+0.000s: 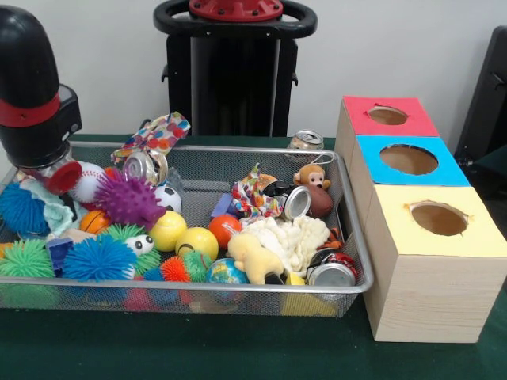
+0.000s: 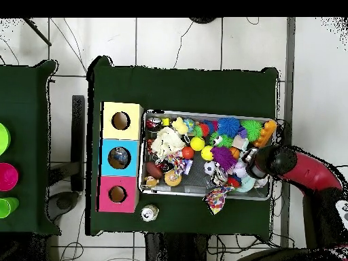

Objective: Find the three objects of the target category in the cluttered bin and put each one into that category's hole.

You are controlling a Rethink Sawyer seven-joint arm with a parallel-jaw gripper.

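The bin is a silver wire-mesh basket full of toys and cans; it also shows in the overhead view. My gripper hangs from the black arm with a red band and sits low over the bin's left end, beside a baseball, with a purple spiky ball further right. In the overhead view the gripper is over the bin's right end. Its tips are hidden among the toys. Three boxes with holes stand beside the bin: red, blue, yellow.
The bin holds yellow balls, an orange ball, blue and green spiky balls, crushed cans, a monkey plush and a yellow plush. A can stands outside, behind the bin. A patterned cloth drapes over the far rim.
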